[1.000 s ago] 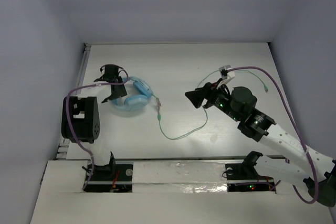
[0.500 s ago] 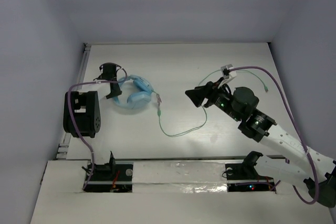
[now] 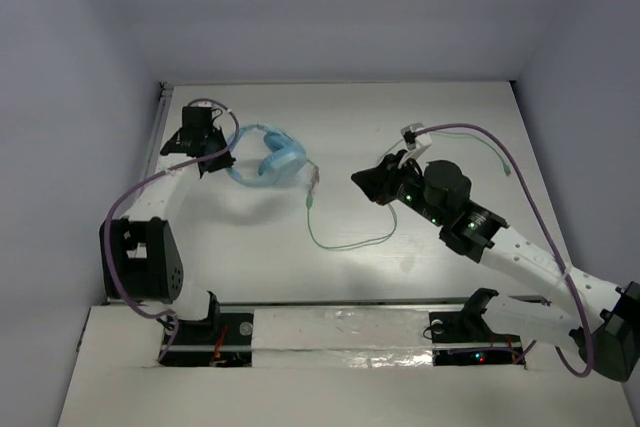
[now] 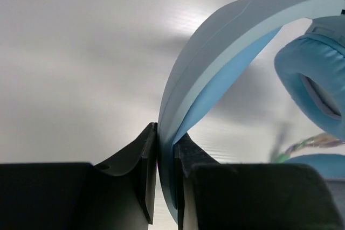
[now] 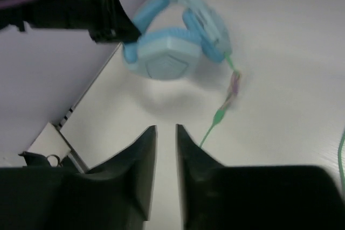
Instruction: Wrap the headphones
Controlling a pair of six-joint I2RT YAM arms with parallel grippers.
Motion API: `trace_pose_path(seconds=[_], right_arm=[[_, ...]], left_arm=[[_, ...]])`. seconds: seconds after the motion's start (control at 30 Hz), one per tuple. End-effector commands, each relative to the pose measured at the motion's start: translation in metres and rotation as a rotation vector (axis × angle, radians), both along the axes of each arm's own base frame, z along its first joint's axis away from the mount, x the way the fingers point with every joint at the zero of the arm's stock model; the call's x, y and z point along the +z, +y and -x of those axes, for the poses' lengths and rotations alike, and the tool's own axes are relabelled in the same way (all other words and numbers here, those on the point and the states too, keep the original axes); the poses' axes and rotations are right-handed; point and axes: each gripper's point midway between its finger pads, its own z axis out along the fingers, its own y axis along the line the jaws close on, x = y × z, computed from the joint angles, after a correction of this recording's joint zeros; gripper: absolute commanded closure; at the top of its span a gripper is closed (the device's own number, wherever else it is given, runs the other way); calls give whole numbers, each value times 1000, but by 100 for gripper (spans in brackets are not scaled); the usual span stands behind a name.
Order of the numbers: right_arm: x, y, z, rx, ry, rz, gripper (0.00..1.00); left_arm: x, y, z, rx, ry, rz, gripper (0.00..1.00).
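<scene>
The light blue headphones (image 3: 275, 159) hang just above the table's back left, their shadow below them. My left gripper (image 3: 222, 159) is shut on the padded headband (image 4: 226, 41), which is pinched between its fingers (image 4: 165, 149); one earcup (image 4: 312, 90) shows at the right. The pale green cable (image 3: 345, 245) trails from the earcups, loops across the table and runs back to its plug (image 3: 510, 169). My right gripper (image 3: 362, 181) hovers right of the headphones (image 5: 167, 63), pointing at them. Its jaws (image 5: 166, 133) stand almost together with nothing between them, and the cable (image 5: 215, 119) lies beyond them.
A pale wall and a white rail (image 3: 160, 137) run along the table's left edge, close behind the left gripper. Purple arm cables (image 3: 520, 162) arc over the right side and loop beside the left arm's base (image 3: 140, 257).
The left gripper has shut on the headband and lifted the headphones back and slightly right. The left arm has stretched out. The right gripper's jaws have closed to a thin slit.
</scene>
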Motion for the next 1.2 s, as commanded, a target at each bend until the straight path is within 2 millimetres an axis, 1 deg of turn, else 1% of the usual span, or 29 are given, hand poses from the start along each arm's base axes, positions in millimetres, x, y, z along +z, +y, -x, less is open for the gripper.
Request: trace_pose_path(seconds=[0.0,0.07,0.1,0.13,0.17,0.2,0.27,0.3,0.33,0.37,0.4,0.43,0.47,0.5,0.53,0.57,0.63,0.67,0.7,0.77,0.8,0.83,0.9,0.93,0.97,1.0,1.03,1.13,1.17], right_arm=[[1,14,4,99,-74,32,71],[-5,20,6,146,-92,68,47],[-7,21,6,153,-97,77,33],[-10,22,6,161,-107,88,29],[-17,24,8,180,-102,101,26],[-21,26,9,196,-104,111,23],[-27,29,10,219,-111,127,21],[-29,29,8,215,-106,140,20],[-31,28,5,198,-106,149,20],[-31,17,-13,84,-118,159,19],[-32,15,-19,51,-129,165,15],[-31,15,-22,40,-152,157,14],[-33,16,-26,31,-158,160,13],[-37,23,-23,69,-157,157,13],[-48,32,-27,95,-132,172,13],[-52,34,-31,83,-121,171,13],[-61,32,-39,48,-123,177,14],[-66,25,-44,0,-121,193,15],[-66,19,-48,-20,-119,197,17],[-64,14,-48,-11,-126,176,19],[-66,19,-44,40,-125,166,20],[-68,22,-43,59,-120,167,20],[-84,32,-47,99,-86,209,23],[-90,33,-49,99,-74,225,24],[-92,31,-56,75,-74,230,24],[-97,33,-60,70,-75,229,24],[-102,30,-64,61,-65,235,24],[-103,27,-77,34,-67,226,25],[-102,29,-78,35,-73,223,25]], left_arm=[[118,-36,-20,-117,-289,155,100],[138,-39,-19,-136,-328,164,100],[151,-42,-15,-155,-353,177,100],[164,-45,-15,-169,-380,186,100],[170,-48,-13,-189,-386,200,100],[182,-54,-10,-219,-410,224,100],[204,-63,-6,-265,-455,256,100],[207,-66,-4,-280,-458,268,100],[216,-69,-3,-294,-478,277,100],[226,-73,1,-319,-495,297,100],[235,-77,6,-342,-511,313,100],[241,-80,9,-354,-524,324,100],[246,-82,11,-363,-536,338,100],[256,-85,14,-374,-570,353,100],[262,-93,18,-391,-572,412,100],[271,-96,20,-403,-593,436,100],[296,-103,24,-430,-643,484,100],[306,-105,26,-441,-662,493,100],[325,-106,29,-453,-698,503,100],[342,-108,32,-463,-730,516,100],[350,-109,32,-469,-749,523,100],[363,-110,33,-481,-776,531,100],[372,-114,30,-496,-788,565,100],[378,-117,33,-519,-794,579,100],[381,-119,33,-527,-798,588,100],[385,-121,33,-538,-801,607,100],[386,-122,34,-543,-800,615,100],[398,-121,38,-563,-816,639,100],[400,-121,38,-562,-816,639,100]])
